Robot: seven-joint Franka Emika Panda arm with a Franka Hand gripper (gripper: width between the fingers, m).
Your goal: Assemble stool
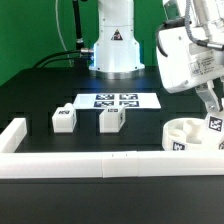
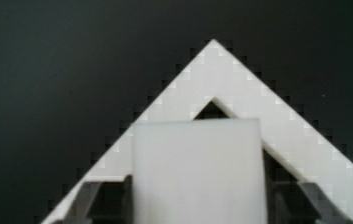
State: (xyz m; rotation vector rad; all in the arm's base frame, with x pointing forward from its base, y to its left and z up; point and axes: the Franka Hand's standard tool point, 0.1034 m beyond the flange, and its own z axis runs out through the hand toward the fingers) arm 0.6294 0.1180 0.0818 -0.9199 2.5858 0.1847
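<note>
Leg-fitting step, prob. 1st: fingers [image 2: 96, 197] pinch small white blocky plastic leg [image 2: 196, 165] over round white plastic disc seat [image 1: 170, 130]; next needs socket alignment, insertion.

Tool [image 1: 209, 112] grips a leg [image 1: 214, 126] (at the seat [image 1: 183, 137]).

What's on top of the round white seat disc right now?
One white blocky plastic leg, tag showing, stands over the round white plastic seat disc at the exterior view's right, with the gripper shut on it. Its lower end is covered, so whether it is seated cannot be told.
</note>
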